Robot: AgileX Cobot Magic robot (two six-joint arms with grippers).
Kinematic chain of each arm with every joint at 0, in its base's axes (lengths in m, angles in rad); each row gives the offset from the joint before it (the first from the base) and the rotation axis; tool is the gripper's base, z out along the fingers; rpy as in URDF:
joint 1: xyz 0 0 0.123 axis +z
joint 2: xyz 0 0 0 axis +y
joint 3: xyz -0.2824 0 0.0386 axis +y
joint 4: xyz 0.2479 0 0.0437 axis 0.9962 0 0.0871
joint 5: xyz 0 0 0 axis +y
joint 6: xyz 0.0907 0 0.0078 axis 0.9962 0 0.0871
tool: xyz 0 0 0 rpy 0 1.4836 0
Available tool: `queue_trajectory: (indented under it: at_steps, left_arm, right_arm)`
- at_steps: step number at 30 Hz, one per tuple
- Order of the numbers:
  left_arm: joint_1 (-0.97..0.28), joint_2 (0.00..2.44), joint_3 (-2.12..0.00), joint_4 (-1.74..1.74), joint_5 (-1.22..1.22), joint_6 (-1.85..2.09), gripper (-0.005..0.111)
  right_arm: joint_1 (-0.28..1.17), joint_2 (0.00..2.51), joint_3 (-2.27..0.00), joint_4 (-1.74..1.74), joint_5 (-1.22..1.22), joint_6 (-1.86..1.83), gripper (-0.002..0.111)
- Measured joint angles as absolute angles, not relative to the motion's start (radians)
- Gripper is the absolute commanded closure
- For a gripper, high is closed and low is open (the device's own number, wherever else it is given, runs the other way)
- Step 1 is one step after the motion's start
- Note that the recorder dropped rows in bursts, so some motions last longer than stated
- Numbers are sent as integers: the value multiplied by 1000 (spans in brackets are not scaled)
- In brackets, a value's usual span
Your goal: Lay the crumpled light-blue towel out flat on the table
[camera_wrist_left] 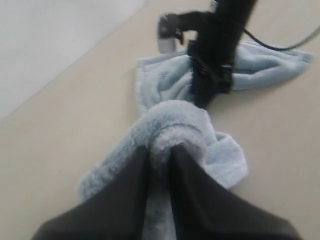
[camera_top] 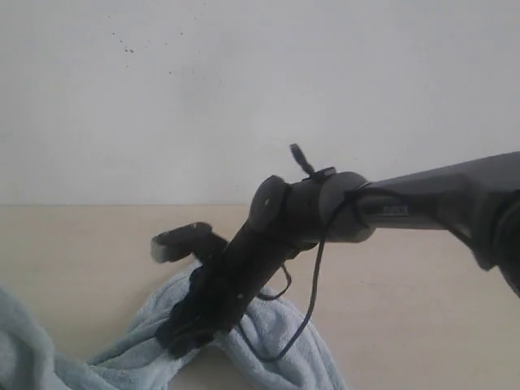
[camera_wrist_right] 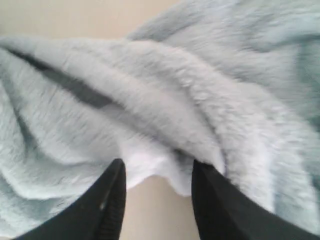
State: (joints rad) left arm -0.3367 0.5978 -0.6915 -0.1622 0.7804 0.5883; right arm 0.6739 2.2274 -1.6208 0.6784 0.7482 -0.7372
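1. The table [camera_top: 406, 325] has plenty of bare surface all round, so room isn't the worry. It looks smooth though, and I'd guess the cloth slides on it instead of opening up when tugged.
2. The towel [camera_top: 284, 357] lies on the table toward the near-left of the exterior view. It's twisted into a rope-like band running between the two hands, nowhere near flat. Pull along that band and the twist probably just tightens.
3. The right arm [camera_top: 422, 199] reaches across the middle and sits low over the cloth. A careless sweep could drag the whole bundle along with it.
4. The right gripper [camera_wrist_right: 157, 167] is partly open and holding nothing. Its tips are down at a loose edge with bare table showing between them. Closing here might catch only a thin lip, or two layers at once.
5. The left gripper [camera_wrist_left: 160, 150] is narrow, with a fat fluffy ridge of towel pinched between its fingers. That's thick pile, so it could slip out mid-pull.
6. The cable [camera_top: 313, 284] loops down in front of the cloth, which looks like snag risk to me.
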Motion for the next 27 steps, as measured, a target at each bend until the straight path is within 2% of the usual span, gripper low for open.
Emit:
queue_trajectory:
  at_steps: [3,4,7,11,14,15,19,24,27]
  left_arm:
    - [-337,600,-640,-289,794,689,68]
    - [-337,600,-593,-358,807,745,68]
    - [-347,607,-505,-543,837,906,68]
    - [-379,608,-427,-633,867,1012,68]
    - [-380,608,-425,-280,703,800,68]
    - [-380,608,-425,-57,633,637,68]
    - [-380,699,-425,670,623,16,68]
    - [-380,991,-425,896,559,-233,68]
    - [-380,1185,-425,1041,566,-422,62]
  right_arm:
    - [617,2210,-1632,674,772,-744,89]
    - [600,2185,-1632,670,794,-756,87]
    - [598,2132,-1632,675,815,-774,68]
    - [598,2055,-1632,679,830,-785,68]
    - [598,2012,-1632,679,884,-787,68]
    - [598,2004,-1632,679,910,-787,68]
    - [598,1991,-1616,684,964,-792,68]
    - [598,1933,-1487,697,908,-837,68]
    - [598,1885,-1426,723,878,-874,68]
